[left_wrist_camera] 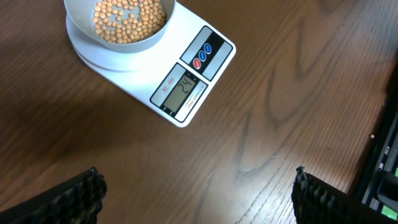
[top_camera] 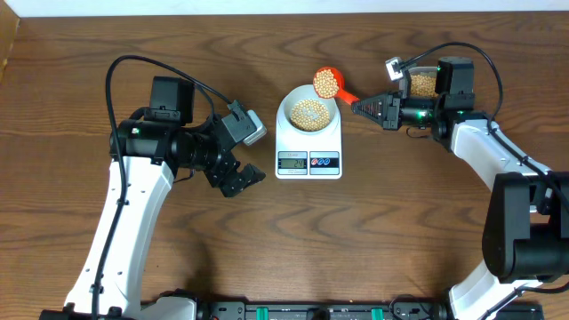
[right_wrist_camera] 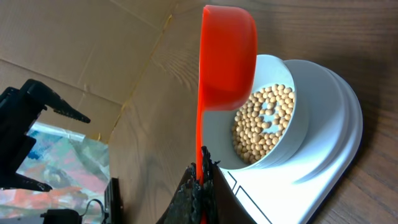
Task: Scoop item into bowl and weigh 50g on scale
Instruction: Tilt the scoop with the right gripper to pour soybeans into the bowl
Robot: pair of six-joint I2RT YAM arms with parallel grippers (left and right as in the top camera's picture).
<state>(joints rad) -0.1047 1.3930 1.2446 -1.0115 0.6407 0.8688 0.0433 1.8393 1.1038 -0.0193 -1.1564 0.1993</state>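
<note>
A pale bowl (top_camera: 308,113) holding tan beans (top_camera: 309,112) sits on the white scale (top_camera: 308,152), whose display (left_wrist_camera: 186,90) is lit. An orange scoop (top_camera: 329,84) full of beans hovers at the bowl's back right rim, its handle pinched in my shut right gripper (top_camera: 358,106). In the right wrist view the scoop (right_wrist_camera: 227,59) hangs edge-on over the bowl (right_wrist_camera: 267,124), with the gripper (right_wrist_camera: 202,171) shut on the handle. My left gripper (top_camera: 242,180) stands open and empty left of the scale, its fingertips (left_wrist_camera: 84,193) spread wide above bare table.
A clear tub of beans (top_camera: 423,84) sits behind the right arm. A black rail (top_camera: 302,311) runs along the table's front edge. Cardboard panels (right_wrist_camera: 81,43) show beyond the scale in the right wrist view.
</note>
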